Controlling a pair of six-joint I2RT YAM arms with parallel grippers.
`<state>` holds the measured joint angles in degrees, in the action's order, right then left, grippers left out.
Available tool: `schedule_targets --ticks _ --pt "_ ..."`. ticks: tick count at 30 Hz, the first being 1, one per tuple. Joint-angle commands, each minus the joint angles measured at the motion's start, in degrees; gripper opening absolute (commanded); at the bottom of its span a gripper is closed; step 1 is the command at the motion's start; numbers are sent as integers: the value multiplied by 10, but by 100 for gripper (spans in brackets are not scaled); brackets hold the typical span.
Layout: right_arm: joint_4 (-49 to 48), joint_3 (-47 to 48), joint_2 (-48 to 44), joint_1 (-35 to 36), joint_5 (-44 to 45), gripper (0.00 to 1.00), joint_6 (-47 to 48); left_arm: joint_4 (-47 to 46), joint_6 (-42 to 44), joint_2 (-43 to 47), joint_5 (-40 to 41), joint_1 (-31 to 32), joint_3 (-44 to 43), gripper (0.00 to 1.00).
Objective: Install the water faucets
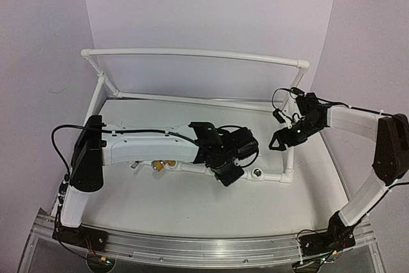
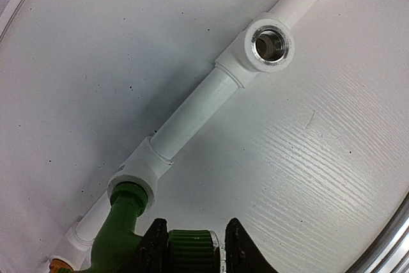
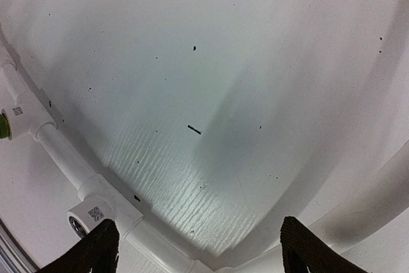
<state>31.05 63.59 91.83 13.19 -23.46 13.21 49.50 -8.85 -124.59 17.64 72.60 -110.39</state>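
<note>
two grippers in view. left gripper (image 2: 195,236): jaws closed on the ribbed handle of the green faucet (image 2: 118,238), with a black finger (image 2: 156,250) in contact on each side. right gripper (image 3: 198,222): jaws wide apart, nothing between them, touching nothing, hanging over the table (image 3: 223,62) near the right front corner of the pipe frame (image 1: 192,53).

green faucet: bright green body, its end entered into a white tee socket (image 2: 135,180) on the front pipe (image 2: 192,116). a green collar shows at the socket mouth. how deep the thread sits cannot be told. the body runs from the socket back toward the left gripper.

brass faucet (image 1: 163,165): at the front pipe, just left of the green one, partly hidden under the left arm (image 1: 140,145). only an orange-yellow tip shows in the left wrist view. seated or loose cannot be told.

one open socket (image 2: 271,44) lies further right on the same pipe, with metal lining and thread visible, well apart from the left gripper.
</note>
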Motion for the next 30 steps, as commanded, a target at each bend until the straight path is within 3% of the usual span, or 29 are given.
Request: schedule_targets --ticks 1,18,30 --pt "-3 -3 4 -3 -1 84 -4 42 -24 38 -19 2 29 30" --pt "-5 -2 12 -6 7 83 -4 52 -80 108 -15 5 128 30" --pt "-5 3 26 -7 2 82 -7 28 -57 68 -43 36 65 31"
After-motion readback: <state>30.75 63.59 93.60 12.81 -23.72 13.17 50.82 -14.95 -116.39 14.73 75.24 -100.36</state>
